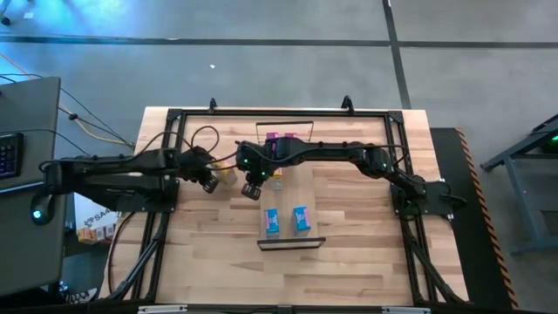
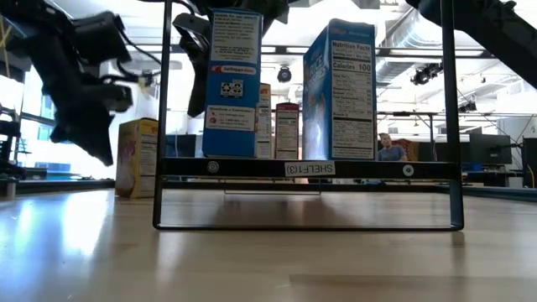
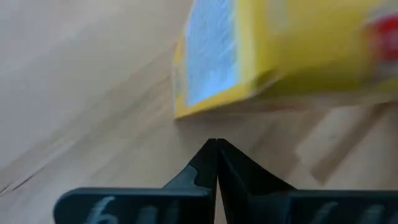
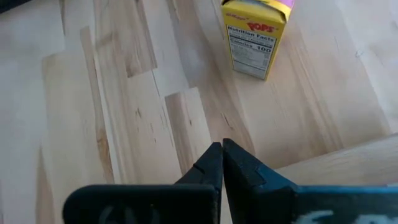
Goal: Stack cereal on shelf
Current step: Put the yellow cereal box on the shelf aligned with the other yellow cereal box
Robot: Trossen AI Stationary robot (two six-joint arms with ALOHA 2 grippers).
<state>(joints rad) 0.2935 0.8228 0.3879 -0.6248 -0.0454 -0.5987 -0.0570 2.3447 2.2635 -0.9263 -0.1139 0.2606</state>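
The shelf (image 1: pixel 293 199) runs from the far side of the table toward its near side, and its black end frame (image 2: pixel 306 169) faces the low view. Two light blue cereal boxes (image 1: pixel 273 221) (image 1: pixel 301 218) stand upright on its near end. Two pink boxes (image 1: pixel 281 139) are at its far end. A yellow box (image 1: pixel 228 174) stands on the tabletop left of the shelf, seen close in the left wrist view (image 3: pixel 273 50). My left gripper (image 1: pixel 209 183) is shut just short of it. My right gripper (image 1: pixel 253 190) is shut above the tabletop, with a yellow box (image 4: pixel 255 37) ahead of it.
Black frame rails (image 1: pixel 166 174) run along the table's left, right and far sides. A desk with a keyboard (image 1: pixel 9 153) stands beyond the left edge. Bare tabletop (image 1: pixel 218 262) lies toward the near edge. A person (image 2: pixel 388 149) is in the room behind.
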